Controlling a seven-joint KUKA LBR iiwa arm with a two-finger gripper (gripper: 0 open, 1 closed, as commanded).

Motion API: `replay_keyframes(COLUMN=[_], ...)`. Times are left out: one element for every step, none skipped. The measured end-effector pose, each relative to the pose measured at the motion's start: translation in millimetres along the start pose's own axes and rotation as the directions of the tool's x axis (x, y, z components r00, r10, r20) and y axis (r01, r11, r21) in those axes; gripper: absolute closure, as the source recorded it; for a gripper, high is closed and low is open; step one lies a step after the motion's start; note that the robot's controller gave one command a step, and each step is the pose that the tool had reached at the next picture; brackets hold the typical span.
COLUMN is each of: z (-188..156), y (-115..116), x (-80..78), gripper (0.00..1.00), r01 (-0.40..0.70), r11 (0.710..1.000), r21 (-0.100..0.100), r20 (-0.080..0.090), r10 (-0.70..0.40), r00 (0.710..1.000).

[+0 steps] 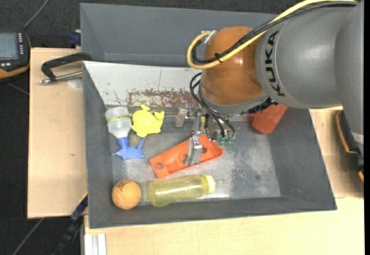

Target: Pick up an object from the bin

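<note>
Jaws over flat orange piece [170,162]

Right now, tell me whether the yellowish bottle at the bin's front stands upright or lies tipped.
Tipped: the bottle lies on its side, lengthwise along the bin's front wall, beside the orange ball.

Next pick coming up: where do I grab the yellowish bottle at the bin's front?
Take the bottle mid-body from straight above, closing across its narrow width. It lies on its side, lengthwise across the view, with an orange ball beside its base.
</note>
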State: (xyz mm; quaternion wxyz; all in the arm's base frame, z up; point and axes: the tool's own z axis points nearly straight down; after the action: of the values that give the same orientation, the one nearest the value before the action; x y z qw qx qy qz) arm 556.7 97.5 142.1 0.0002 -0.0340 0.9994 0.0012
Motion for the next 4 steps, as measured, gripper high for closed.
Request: replay_keyframes(z=[60.7, 60.7, 19.0, -30.6], y=[-13.7, -13.7, -13.3, -13.5], x=[-10.2, -10.2, -10.1, -14.2], gripper=[1.00, 1.00, 1.00, 1.00], r01=[-0.089, -0.089, -0.079, -0.078], r11=[0.996, 0.996, 0.997, 0.997], r21=[-0.002, -0.002, -0.002, -0.003], r20=[0.004, 0.004, 0.000, 0.012], r10=[0.089, 0.089, 0.079, 0.078], r00=[0.996, 0.996, 0.997, 0.997])
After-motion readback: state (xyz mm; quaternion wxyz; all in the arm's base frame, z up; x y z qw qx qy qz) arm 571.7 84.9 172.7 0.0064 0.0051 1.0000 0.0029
